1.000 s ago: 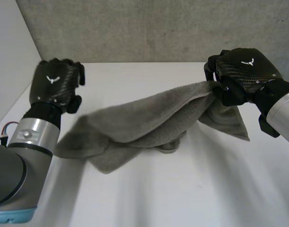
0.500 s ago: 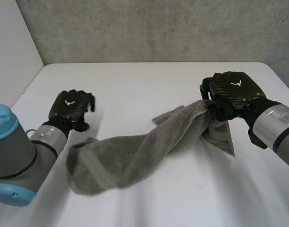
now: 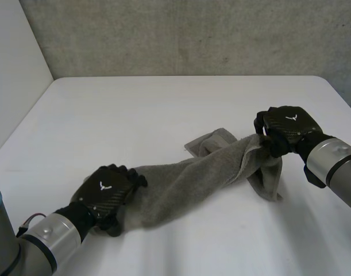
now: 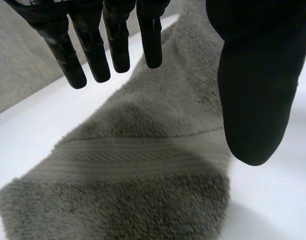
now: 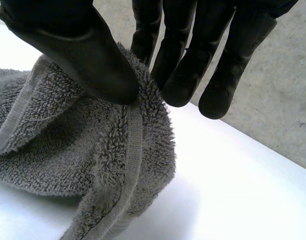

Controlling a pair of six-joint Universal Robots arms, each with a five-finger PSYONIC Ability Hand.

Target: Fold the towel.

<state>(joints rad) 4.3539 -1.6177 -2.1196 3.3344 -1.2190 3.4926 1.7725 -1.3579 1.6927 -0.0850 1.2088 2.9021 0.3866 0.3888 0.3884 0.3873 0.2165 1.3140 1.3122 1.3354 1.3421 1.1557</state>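
Right hand [image 3: 287,131] pinches one towel [image 3: 186,184] end between thumb and fingers, as its wrist view confirms. Left hand [image 3: 103,195] lies over the opposite end; its wrist view shows fingers [image 4: 95,55] straight, thumb spread. The towel lies bunched lengthwise across the white table [image 3: 135,109].

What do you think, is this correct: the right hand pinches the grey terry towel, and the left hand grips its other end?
Not quite. The right hand pinches the grey terry towel, but the left hand is open over its other end: the left wrist view shows its fingers straight, gripping nothing.
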